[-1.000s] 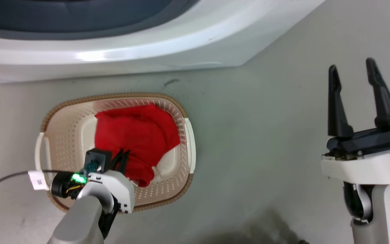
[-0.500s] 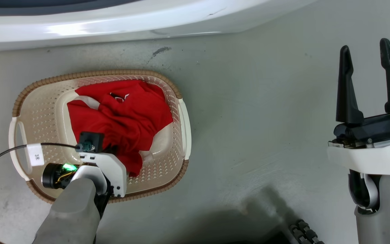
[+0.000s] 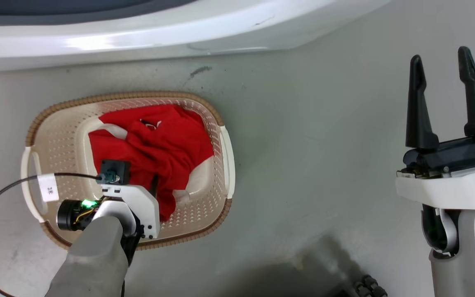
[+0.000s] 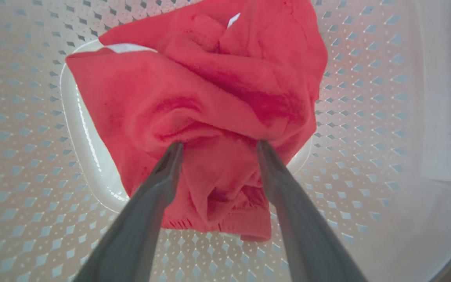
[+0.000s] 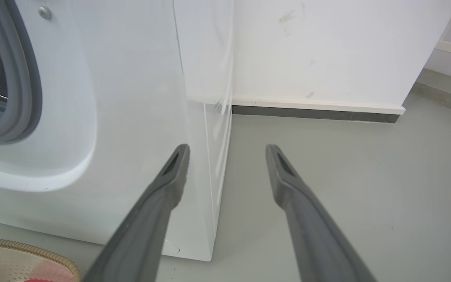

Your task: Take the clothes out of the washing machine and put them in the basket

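While in one basket [image 3: 62, 140], one clothes heap [image 3: 167, 144]; left tool [image 4: 219, 145], right tool [image 3: 439, 53].

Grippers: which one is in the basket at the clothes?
The left gripper: its open fingers reach into the clothes inside the basket. The right gripper is open too, but over bare floor beside the washing machine.

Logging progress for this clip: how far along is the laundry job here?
Done: red clothes lie in the basket. In hand: the left tool, open, straddles a fold of them; the right tool is open and empty. Left: lift the left arm away. The washing machine interior is barely visible, so more may remain inside.
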Controlling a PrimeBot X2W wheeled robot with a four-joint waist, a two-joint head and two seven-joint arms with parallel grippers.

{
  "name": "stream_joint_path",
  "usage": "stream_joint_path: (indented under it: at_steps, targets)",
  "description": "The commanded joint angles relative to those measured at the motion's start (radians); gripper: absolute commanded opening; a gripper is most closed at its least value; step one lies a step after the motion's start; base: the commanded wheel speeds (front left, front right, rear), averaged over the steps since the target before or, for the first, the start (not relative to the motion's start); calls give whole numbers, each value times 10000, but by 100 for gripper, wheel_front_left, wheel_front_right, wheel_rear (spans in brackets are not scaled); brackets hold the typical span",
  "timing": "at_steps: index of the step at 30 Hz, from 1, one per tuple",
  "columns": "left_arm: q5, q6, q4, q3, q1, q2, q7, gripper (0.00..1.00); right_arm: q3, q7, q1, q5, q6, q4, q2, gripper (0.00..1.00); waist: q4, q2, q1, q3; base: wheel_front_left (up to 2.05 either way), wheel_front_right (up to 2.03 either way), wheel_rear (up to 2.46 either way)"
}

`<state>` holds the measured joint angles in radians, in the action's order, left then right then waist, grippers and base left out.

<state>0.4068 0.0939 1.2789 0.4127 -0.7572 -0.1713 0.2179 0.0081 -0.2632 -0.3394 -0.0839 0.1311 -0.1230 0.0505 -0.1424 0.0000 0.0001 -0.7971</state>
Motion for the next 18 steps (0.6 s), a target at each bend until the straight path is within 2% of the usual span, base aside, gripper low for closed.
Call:
stream_joint_path:
  at_steps: [1,8,14,18]
  targets:
    - [4,-57,23,-4,143,37,103,100,1,-23,101,38,-7,42,-7,100,97,0,-1,304,0,0,0]
    - [427,-222,-473,-494,708,162,475,100,54,-23,480,170,-7,200,-4,100,359,0,-1,1480,0,0,0]
    - [113,-642,-2895,-1341,1767,-128,470,100,34,-23,860,263,-7,358,-5,100,550,0,-1,2348,0,0,0]
    - [-286,-816,-4498,-2115,2528,-50,473,100,-40,-23,1150,330,-7,451,-4,100,692,0,-1,2850,0,0,0]
